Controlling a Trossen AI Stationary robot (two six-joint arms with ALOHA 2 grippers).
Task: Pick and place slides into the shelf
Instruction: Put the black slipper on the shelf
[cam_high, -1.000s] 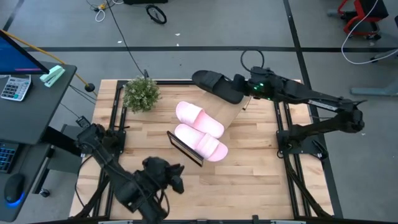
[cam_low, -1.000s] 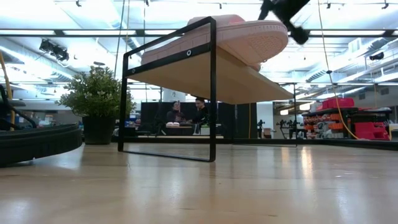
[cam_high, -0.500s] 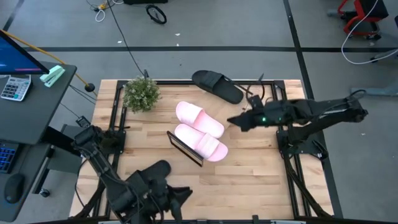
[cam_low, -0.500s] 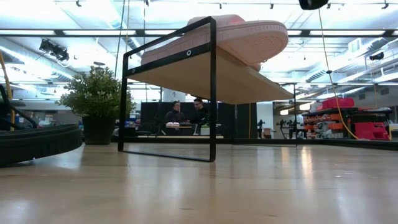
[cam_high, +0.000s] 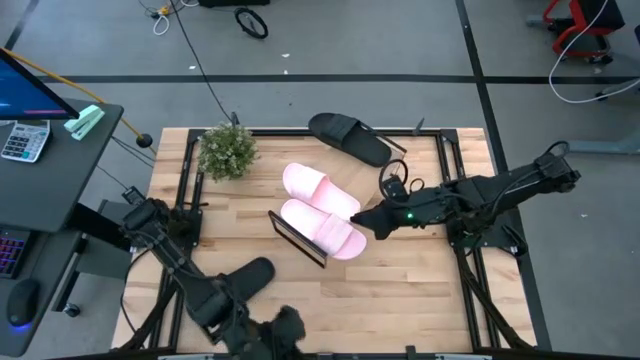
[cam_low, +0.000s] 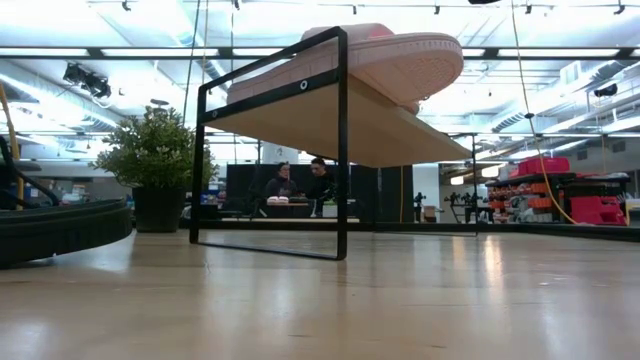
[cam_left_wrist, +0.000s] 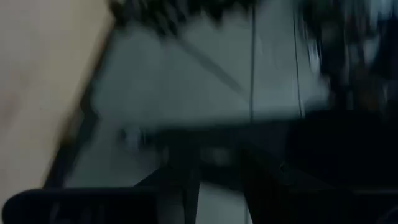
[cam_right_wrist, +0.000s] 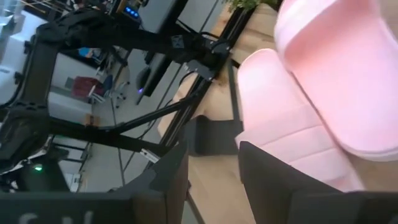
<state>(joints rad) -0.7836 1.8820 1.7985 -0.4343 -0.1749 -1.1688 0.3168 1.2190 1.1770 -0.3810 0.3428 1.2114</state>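
Observation:
Two pale pink slides (cam_high: 322, 208) lie side by side on the shelf's board, soles down; the shelf's black end frame (cam_high: 298, 241) faces the near edge. In the low view the shelf (cam_low: 300, 110) stands with a pink slide (cam_low: 400, 60) on top. One black slide (cam_high: 348, 137) lies at the table's far edge. The other black slide (cam_high: 247, 279) lies near the left near corner, and also shows in the low view (cam_low: 60, 228). My right gripper (cam_high: 362, 222) hovers open just right of the pink slides (cam_right_wrist: 323, 93). My left gripper (cam_high: 285, 322) is open, off the near edge.
A small potted plant (cam_high: 227, 150) stands at the far left corner and shows in the low view (cam_low: 155, 165). Black frame rails (cam_high: 188, 190) run along the table's left and right sides. Bare wood lies between the shelf and the near edge (cam_high: 390, 290).
My right gripper has swung from the black slide at the far edge toward the near side, stopping beside the pink slides; that slide has stayed put. My left gripper has drawn back toward the near edge, away from the other black slide, which now lies uncovered.

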